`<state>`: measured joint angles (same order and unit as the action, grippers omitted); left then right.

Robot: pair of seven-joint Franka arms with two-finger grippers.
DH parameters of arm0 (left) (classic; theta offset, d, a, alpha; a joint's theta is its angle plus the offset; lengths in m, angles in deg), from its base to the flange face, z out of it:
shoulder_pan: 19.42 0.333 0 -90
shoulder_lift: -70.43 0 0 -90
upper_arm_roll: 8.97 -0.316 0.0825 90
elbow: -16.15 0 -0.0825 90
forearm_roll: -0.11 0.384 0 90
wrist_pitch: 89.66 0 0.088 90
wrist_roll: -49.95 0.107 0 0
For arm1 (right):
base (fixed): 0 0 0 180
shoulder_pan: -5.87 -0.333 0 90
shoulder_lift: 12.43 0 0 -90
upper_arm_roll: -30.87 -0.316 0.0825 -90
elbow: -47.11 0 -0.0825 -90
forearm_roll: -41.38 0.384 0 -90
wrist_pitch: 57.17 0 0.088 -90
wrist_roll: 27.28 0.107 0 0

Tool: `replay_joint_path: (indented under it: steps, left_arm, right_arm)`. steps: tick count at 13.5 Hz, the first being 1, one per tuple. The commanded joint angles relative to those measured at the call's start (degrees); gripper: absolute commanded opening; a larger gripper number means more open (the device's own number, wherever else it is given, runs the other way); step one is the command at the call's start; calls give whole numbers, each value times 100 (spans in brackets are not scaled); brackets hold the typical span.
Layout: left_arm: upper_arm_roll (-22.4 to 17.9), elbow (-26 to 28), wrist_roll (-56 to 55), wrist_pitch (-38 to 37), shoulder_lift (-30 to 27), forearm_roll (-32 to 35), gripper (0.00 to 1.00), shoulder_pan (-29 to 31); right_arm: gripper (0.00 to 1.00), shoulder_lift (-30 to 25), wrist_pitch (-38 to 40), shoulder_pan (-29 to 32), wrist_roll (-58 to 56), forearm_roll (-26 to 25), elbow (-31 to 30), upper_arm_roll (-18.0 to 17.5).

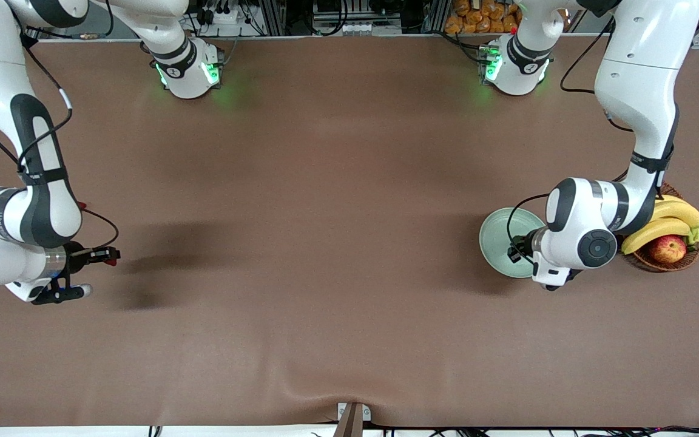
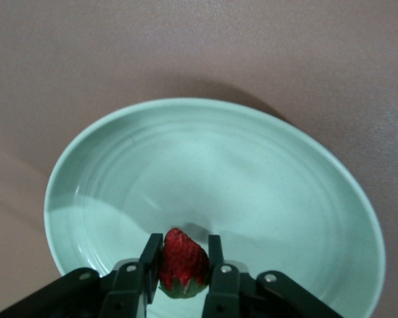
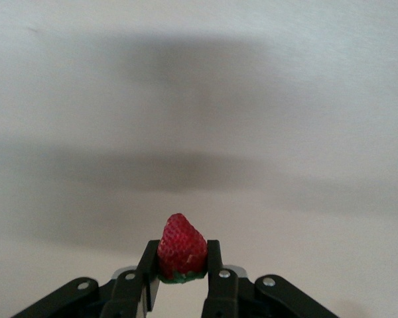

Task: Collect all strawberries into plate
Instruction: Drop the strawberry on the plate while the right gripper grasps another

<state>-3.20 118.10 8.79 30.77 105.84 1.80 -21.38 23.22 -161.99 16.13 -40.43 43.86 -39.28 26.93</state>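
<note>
The plate (image 1: 498, 243) sits beside the fruit basket (image 1: 668, 258) at the left arm's end of the table. Over it, the left gripper (image 2: 184, 265) clamps one strawberry (image 2: 183, 262). Over bare table at the right arm's end, the right gripper (image 3: 182, 262) clamps a second strawberry (image 3: 182, 248).

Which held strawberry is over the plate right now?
The strawberry in the left gripper, hanging over the plate. The right gripper holds its strawberry over bare table.
</note>
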Motion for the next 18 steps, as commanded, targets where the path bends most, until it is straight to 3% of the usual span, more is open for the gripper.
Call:
replay_joint_path:
  steps: [1, 5, 9, 12, 14, 18]
  left_arm:
    - [57, 1, 310, -37, -192, 129, 100, 169]
    - [135, -174, 224, -510, -649, 112, 100, 125]
    - [635, -683, 49, -1240, -861, 41, 100, 125]
    - [1118, -843, -776, -1277, -852, 50, 100, 81]
    - [1383, -992, -1435, -1268, -756, 50, 100, -15]
    - [1384, -1107, -2376, -1110, -598, 50, 100, -437]
  right_arm:
    - [0, -172, 374, -286, 741, 435, 149, -37]
    - [0, -427, 665, -831, 2094, 874, 185, -107]
    - [0, -489, 832, -1648, 3780, 1201, 474, -134]
    - [0, -454, 718, -2342, 4941, 1772, 614, -107]
    - [0, -384, 123, -2808, 5784, 1922, 659, -107]
    - [0, -42, -940, -3591, 6682, 2133, 650, -99]
